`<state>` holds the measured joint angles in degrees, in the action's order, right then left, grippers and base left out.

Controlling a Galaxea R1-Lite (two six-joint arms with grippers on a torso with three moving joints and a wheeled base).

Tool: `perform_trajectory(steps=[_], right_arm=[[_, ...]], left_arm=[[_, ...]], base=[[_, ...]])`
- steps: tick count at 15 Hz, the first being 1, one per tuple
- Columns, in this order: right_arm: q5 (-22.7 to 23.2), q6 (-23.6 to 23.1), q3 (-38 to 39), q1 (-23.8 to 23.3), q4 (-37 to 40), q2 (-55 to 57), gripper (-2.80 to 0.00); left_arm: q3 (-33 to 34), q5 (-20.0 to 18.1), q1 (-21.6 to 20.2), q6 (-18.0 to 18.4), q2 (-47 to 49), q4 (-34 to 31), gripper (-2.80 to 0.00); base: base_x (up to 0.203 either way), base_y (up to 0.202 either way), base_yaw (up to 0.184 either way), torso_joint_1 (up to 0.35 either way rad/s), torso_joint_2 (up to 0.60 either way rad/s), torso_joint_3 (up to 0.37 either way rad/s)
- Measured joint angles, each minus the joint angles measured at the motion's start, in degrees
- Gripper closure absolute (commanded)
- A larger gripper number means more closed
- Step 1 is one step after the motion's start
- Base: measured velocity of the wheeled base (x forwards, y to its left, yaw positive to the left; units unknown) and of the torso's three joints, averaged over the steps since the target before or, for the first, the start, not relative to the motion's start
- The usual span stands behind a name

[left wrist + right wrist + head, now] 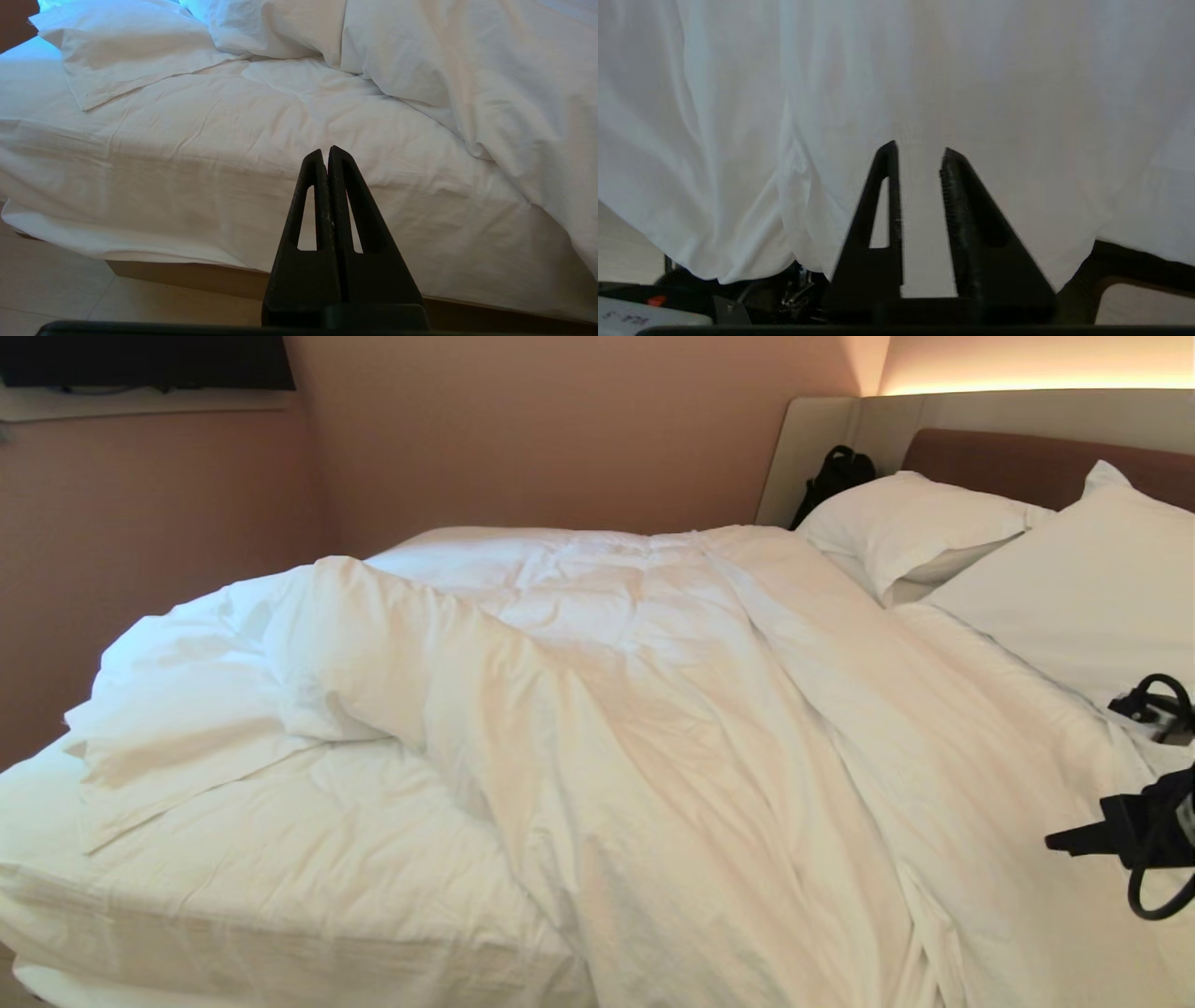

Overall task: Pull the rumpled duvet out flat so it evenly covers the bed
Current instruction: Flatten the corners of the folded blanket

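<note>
Duvet point(653, 728) lies rumpled across the bed point(280, 887), bunched into a thick ridge running from the far left corner toward the near edge, leaving the near-left part of the mattress sheet point(308, 859) bare; two pillows point(934, 532) sit at the headboard point(1027, 462). Right pincer point(920, 156) hangs at the duvet's draped near edge, jaws narrowly parted with white fabric seen between them, no grip evident. Left pincer point(325, 154) sits off the bed's side, jaws pressed together, holding nothing.
</note>
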<state>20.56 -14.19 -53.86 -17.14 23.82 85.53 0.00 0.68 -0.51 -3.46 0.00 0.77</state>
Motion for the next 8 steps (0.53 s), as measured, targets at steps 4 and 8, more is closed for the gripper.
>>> perform_trajectory(steps=[4, 8], right_arm=[[-3.3, -2.5, 1.3, 7.0, -0.1, 0.2, -2.80], [-10.4, -1.9, 1.5, 17.7, -0.4, 1.0, -2.80]], left_arm=[[0.0, 0.0, 0.0, 0.0, 0.0, 0.0, 0.00], [0.0, 0.0, 0.0, 0.0, 0.0, 0.0, 0.00]], base=[[0.000, 0.000, 0.000, 0.000, 0.00, 0.000], [0.000, 0.000, 0.000, 0.000, 0.00, 0.000]])
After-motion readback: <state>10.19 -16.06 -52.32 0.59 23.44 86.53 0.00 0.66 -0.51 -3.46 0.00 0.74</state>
